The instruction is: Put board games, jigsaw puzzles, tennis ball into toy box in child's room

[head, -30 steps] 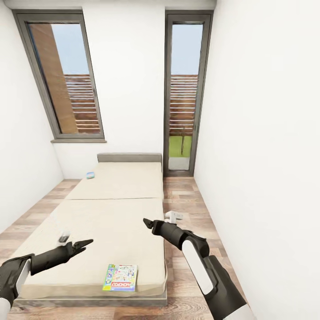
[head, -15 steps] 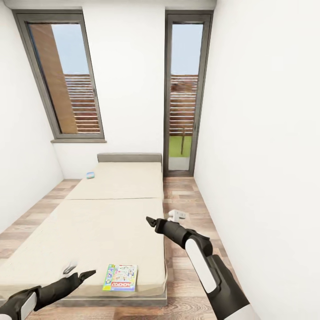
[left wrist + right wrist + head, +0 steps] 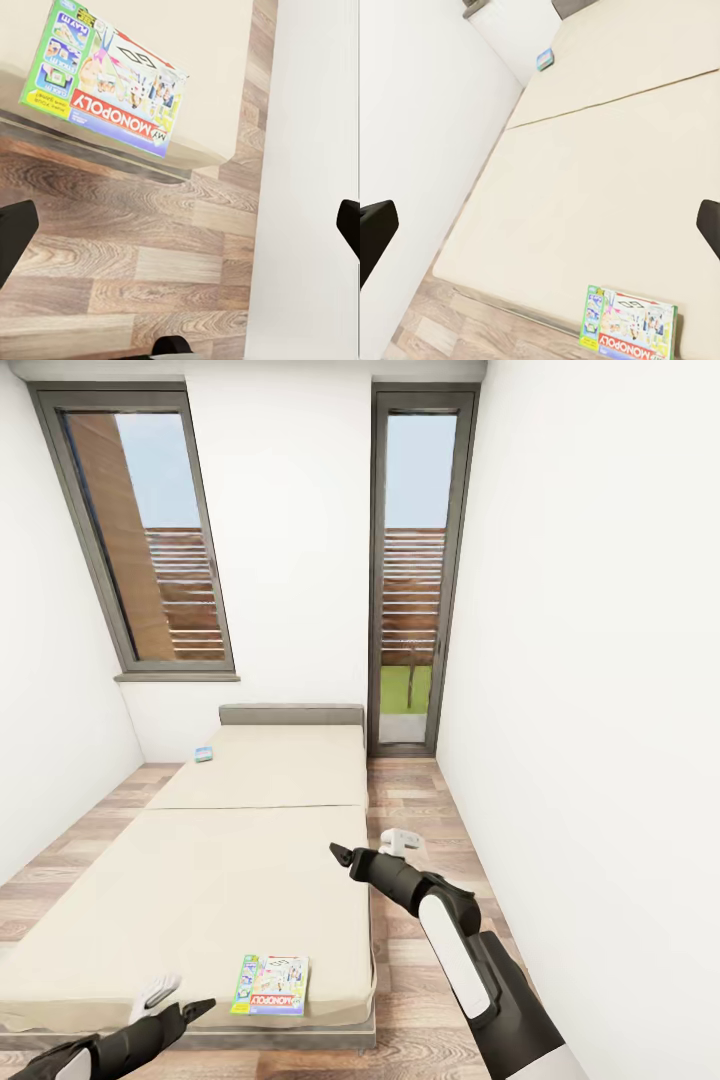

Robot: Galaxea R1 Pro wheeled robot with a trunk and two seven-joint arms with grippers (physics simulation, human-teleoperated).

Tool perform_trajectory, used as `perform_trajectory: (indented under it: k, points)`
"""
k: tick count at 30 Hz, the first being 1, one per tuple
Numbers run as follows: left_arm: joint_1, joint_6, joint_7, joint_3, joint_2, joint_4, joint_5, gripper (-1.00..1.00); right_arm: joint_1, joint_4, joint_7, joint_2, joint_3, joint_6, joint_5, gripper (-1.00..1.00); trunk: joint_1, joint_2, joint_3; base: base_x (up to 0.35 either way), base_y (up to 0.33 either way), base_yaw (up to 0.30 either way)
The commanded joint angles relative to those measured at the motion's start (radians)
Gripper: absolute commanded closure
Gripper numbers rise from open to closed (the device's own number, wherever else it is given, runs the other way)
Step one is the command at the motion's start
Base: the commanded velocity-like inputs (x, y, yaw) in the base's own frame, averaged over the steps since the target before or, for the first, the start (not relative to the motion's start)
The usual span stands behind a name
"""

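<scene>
Two board games lay on our cream bed (image 3: 230,860): Monopoly box (image 3: 270,985), small blue box (image 3: 203,754); left gripper (image 3: 180,225) and right gripper (image 3: 540,225) spread wide, empty.

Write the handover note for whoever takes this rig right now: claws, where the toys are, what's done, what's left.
Left claw: open, empty, low off the bed's near edge.
Right claw: open, empty, over the bed's right side.
Monopoly box lies flat at the bed's near edge. A small blue box, probably the second game, lies far off near the headboard.
Done: nothing in hand; neither bed game picked up.
Left: grab both, carry them to the toy box, then the table toys.
</scene>
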Motion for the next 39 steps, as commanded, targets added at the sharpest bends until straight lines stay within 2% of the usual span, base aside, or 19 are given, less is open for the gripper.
perform_trajectory:
  k: [1, 8, 18, 33, 39]
  points:
    - [-0.001, 0.010, -0.005, 0.007, -0.001, 0.000, -0.002, -1.00, -0.001, -0.007, 0.002, 0.000, -0.001, 0.005, 0.000, -1.00, 0.001, -0.002, -0.002, 0.000, 0.000, 0.000]
    - [-0.001, 0.013, -0.009, 0.017, 0.001, 0.002, 0.004, -1.00, 0.001, -0.067, 0.002, 0.000, 0.002, 0.015, -0.001, -1.00, 0.001, -0.002, -0.002, 0.000, 0.000, 0.000]
    - [-0.001, 0.018, -0.012, 0.080, 0.002, 0.001, 0.027, -1.00, 0.017, -0.110, 0.001, 0.008, 0.006, 0.031, -0.002, -1.00, 0.001, -0.002, -0.002, 0.000, 0.000, 0.000]
    - [-0.002, 0.033, -0.013, 0.112, 0.004, -0.004, 0.031, -1.00, 0.021, -0.116, 0.001, 0.013, 0.008, 0.032, -0.002, -1.00, 0.058, -0.107, -0.049, 0.000, 0.000, 0.000]
    - [-0.005, 0.047, -0.011, 0.143, 0.004, -0.006, 0.040, -1.00, 0.021, -0.117, 0.001, 0.013, 0.019, 0.033, -0.002, -1.00, 0.081, -0.149, -0.068, 0.000, 0.000, 0.000]
